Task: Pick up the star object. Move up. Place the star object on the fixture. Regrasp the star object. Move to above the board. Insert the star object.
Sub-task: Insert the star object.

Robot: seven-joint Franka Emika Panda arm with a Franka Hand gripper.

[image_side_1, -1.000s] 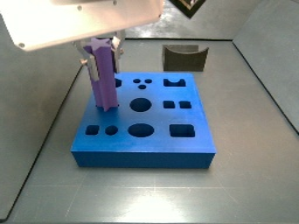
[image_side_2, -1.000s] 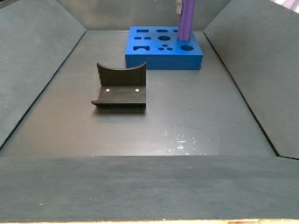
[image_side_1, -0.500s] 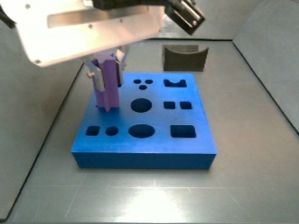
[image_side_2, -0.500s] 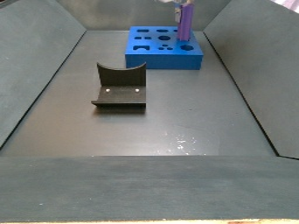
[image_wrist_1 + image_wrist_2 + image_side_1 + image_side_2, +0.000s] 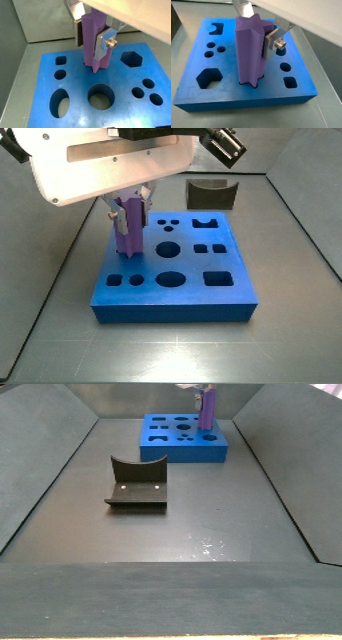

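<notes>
The star object (image 5: 92, 40), a long purple prism, stands upright with its lower end down in a hole of the blue board (image 5: 127, 85). My gripper (image 5: 91, 45) is shut on it, and a silver finger (image 5: 103, 42) presses its side. In a wrist view the star-shaped top (image 5: 252, 30) shows beside a finger (image 5: 271, 44). In both side views the star object (image 5: 130, 233) (image 5: 209, 414) rises from the board (image 5: 201, 265) (image 5: 187, 449) under the white wrist housing. The fixture (image 5: 211, 194) (image 5: 135, 484) stands apart on the floor with nothing on it.
The board has other cut-outs, among them a hexagon (image 5: 132, 58), a round hole (image 5: 100, 96) and an oval (image 5: 59, 102). Dark walls (image 5: 40, 474) enclose the grey floor (image 5: 201, 534) on both sides.
The gripper has come down and the star object has sunk deeper into the board's hole. The board has shifted slightly. The fixture has not moved.
</notes>
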